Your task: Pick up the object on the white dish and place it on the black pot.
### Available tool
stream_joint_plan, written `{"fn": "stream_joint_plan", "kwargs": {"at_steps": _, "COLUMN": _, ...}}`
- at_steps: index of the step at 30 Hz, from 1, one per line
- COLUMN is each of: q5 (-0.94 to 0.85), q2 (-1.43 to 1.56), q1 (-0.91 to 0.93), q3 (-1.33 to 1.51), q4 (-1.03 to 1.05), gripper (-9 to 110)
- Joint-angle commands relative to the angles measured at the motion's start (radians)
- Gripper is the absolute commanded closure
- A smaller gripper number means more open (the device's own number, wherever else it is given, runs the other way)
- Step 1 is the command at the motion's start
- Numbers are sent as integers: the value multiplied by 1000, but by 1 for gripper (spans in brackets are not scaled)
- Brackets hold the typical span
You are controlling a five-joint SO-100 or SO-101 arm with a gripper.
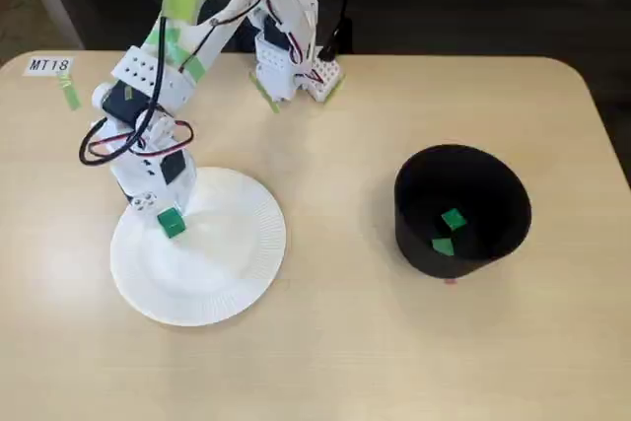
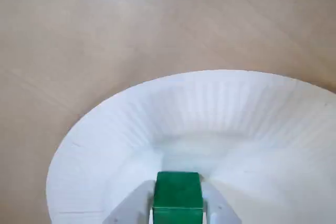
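Gripper [image 2: 178,208] is clamped on the green cube [image 2: 178,196], one white finger [image 2: 137,203] pressed to each side, cube low over the white plate [image 2: 210,108] near its upper-left part in the fixed view; whether it is lifted clear can't be told. Grasp looks done, with the lift, the carry across the table [image 1: 335,145] and the drop into the black pot [image 1: 409,214] left. Only the fixed view shows the pot, well apart to the right, with two green bits [image 1: 449,231] already inside; only the wrist view shows finger contact.

Lab bench, taped label [image 1: 49,65] on beige table [image 1: 345,342], loose wiring [image 1: 118,145]
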Motion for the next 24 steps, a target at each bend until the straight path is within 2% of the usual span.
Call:
{"fn": "stream_joint_plan", "kwargs": {"at_steps": 1, "q5": -17, "q2": 21, "q1": 8, "q3": -38, "q4": -14, "gripper": 101}}
{"fn": "stream_joint_plan", "kwargs": {"at_steps": 6, "q5": -57, "q2": 83, "q1": -6, "q3": -40, "q4": -43, "gripper": 101}}
{"fn": "stream_joint_plan", "kwargs": {"at_steps": 12, "q5": -206, "q2": 301, "q1": -112, "q3": -41, "q4": -147, "gripper": 101}}
{"fn": "stream_joint_plan", "kwargs": {"at_steps": 24, "q5": -377, "q2": 715, "q1": -609, "q3": -29, "q4": -26, "gripper": 101}}
